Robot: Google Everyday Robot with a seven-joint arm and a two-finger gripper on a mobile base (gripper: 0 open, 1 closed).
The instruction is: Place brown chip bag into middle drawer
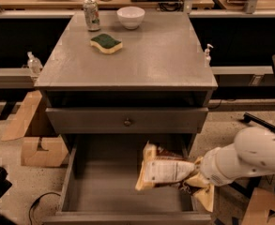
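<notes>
Evidently the gripper (196,174) clamps the bag (161,170) by one end, holding it low over the drawer (104,187) for release

The brown chip bag (163,170) is crinkled glossy foil, the middle drawer (104,189) matt grey wood. The gripper (194,176), at the bag's right end, ends a smooth white arm (254,156).

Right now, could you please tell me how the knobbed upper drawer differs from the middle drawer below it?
The upper drawer is shut, showing only its grey front and round knob; the middle drawer is pulled out, floor exposed. Nothing sits before the upper drawer, while the brown chip bag is over the middle drawer's right side, with the gripper at the bag's right end. Both are grey and wide.
</notes>
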